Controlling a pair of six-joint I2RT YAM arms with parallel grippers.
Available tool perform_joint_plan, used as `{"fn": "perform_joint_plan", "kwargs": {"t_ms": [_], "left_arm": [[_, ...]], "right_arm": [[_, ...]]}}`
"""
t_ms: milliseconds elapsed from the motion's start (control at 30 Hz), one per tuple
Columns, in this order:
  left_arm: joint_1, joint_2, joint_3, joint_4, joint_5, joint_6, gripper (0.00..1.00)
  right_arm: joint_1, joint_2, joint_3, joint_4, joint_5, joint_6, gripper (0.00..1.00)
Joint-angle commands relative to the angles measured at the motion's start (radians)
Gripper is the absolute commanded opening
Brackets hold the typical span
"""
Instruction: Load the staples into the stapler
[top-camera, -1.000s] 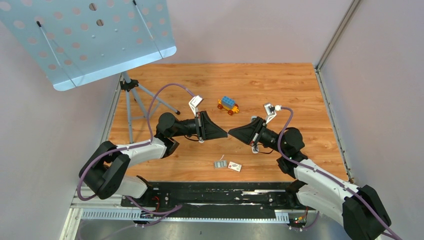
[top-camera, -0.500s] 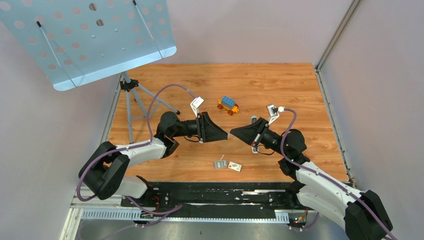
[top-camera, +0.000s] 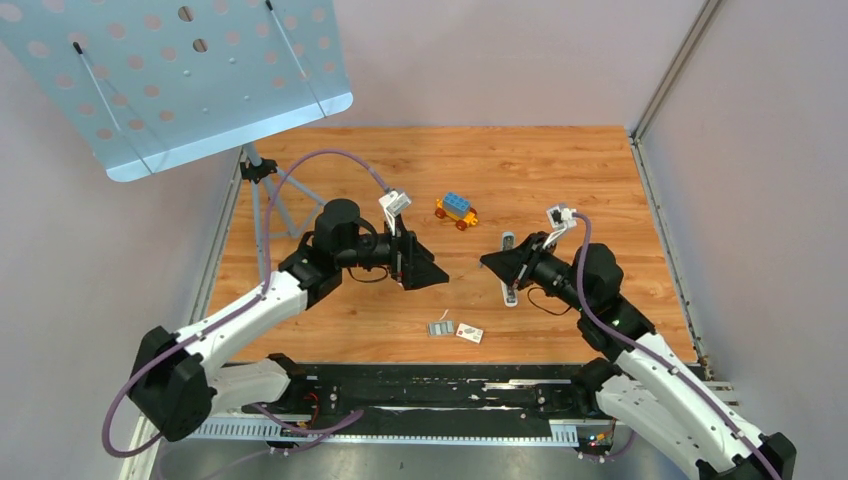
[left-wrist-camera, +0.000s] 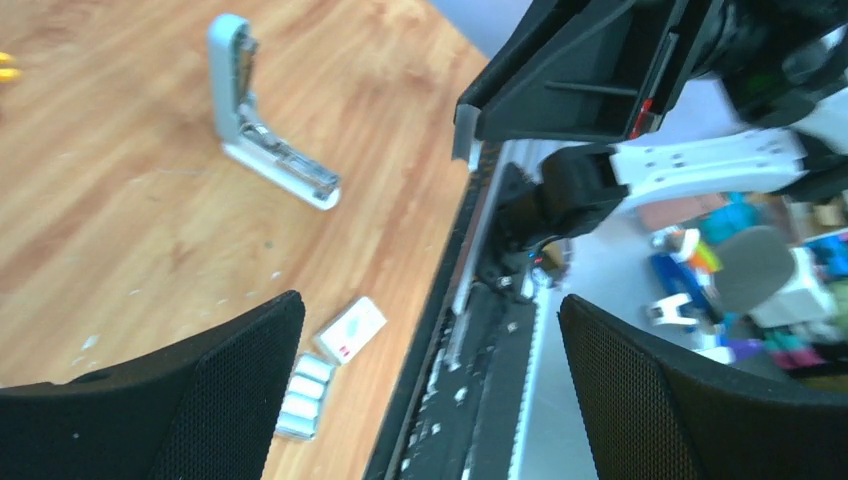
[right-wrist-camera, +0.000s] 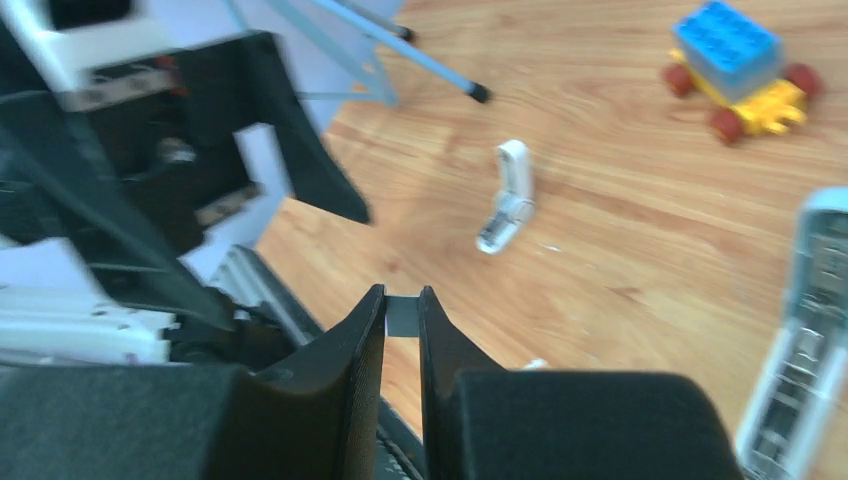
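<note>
My right gripper (right-wrist-camera: 402, 300) is shut on a short grey strip of staples (right-wrist-camera: 402, 317) that pokes out between its tips. In the top view it (top-camera: 485, 261) hovers just left of the stapler (top-camera: 508, 272), which lies open on the table. The stapler's open channel also shows at the right edge of the right wrist view (right-wrist-camera: 806, 330). My left gripper (top-camera: 441, 276) stands wide open and empty, a short gap away from the right one. More staples (left-wrist-camera: 303, 398) lie flat beside a small white box (left-wrist-camera: 350, 328) near the table's front edge.
A blue and yellow toy car (top-camera: 456, 210) sits behind the grippers. A tripod (top-camera: 270, 190) with a perforated metal tray stands at the back left. A small white bent piece (right-wrist-camera: 508, 195) lies on the table beyond my right fingertips. The black base rail (top-camera: 430, 385) borders the front.
The two grippers were tip to tip. The left one has opened wide and drawn back to the left. The right one has pulled away to the right with the strip in it.
</note>
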Motion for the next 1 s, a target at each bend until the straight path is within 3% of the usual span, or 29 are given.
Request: {"fn": "perform_joint_plan", "kwargs": {"t_ms": [0, 133, 333, 667, 967], "left_arm": [[0.004, -0.081, 0.123, -0.567, -0.159, 0.367, 1.0], [0.004, -0.147, 0.184, -0.759, -0.252, 0.487, 1.0], [0.004, -0.261, 0.182, -0.89, -0.372, 0.568, 1.0], [0.003, -0.38, 0.081, -0.853, -0.597, 0.555, 1.0], [0.003, -0.381, 0.082, -0.853, -0.607, 0.556, 1.0]], "right_arm": [[-0.014, 0.013, 0.092, -0.402, 0.188, -0.215, 0.18], [-0.015, 0.072, 0.15, -0.54, 0.293, -0.315, 0.19], [-0.016, 0.197, 0.209, -0.649, 0.369, -0.371, 0.18], [-0.014, 0.334, 0.233, -0.663, 0.497, -0.403, 0.18], [-0.014, 0.459, 0.233, -0.602, 0.492, -0.4, 0.2]]}}
